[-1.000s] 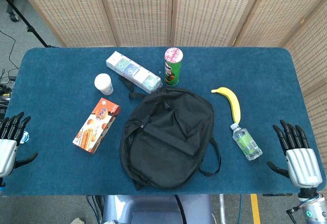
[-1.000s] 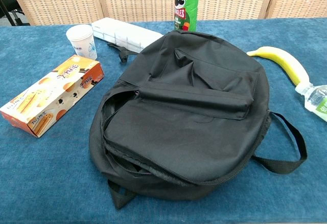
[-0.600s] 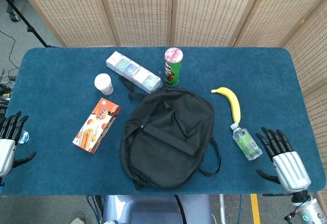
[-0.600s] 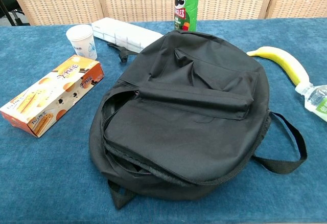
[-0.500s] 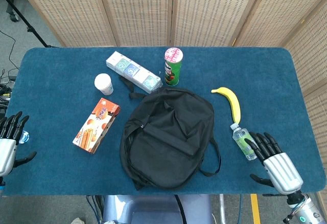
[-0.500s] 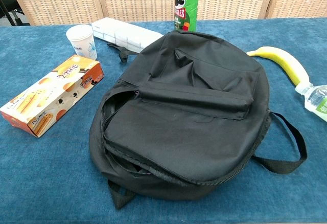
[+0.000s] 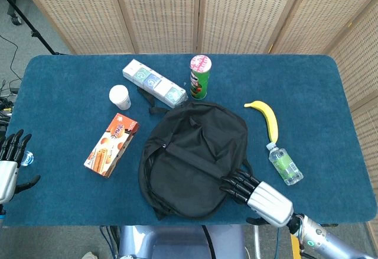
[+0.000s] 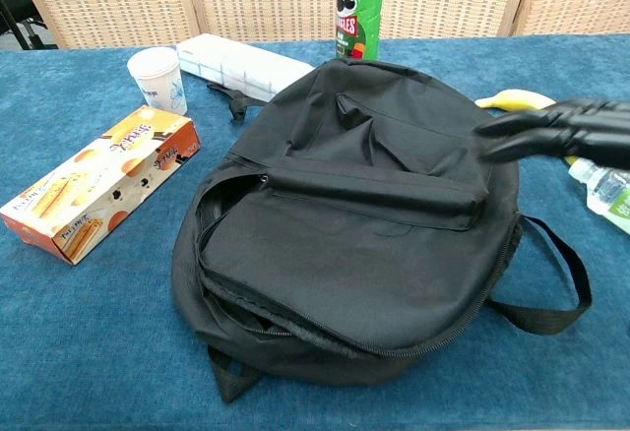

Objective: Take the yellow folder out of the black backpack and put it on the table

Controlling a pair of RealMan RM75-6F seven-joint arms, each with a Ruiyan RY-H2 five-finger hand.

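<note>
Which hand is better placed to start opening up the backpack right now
The right hand, probably. Its fingers are spread just over the black backpack, holding nothing. The left hand hangs open at the table's far left edge, well away from the backpack.

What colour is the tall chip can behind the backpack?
Green, with a pink lid; the chip can shows best in the chest view.

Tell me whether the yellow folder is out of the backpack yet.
No, no folder shows anywhere on the table; the black backpack lies with nothing yellow sticking out, and the right hand holds nothing.
</note>
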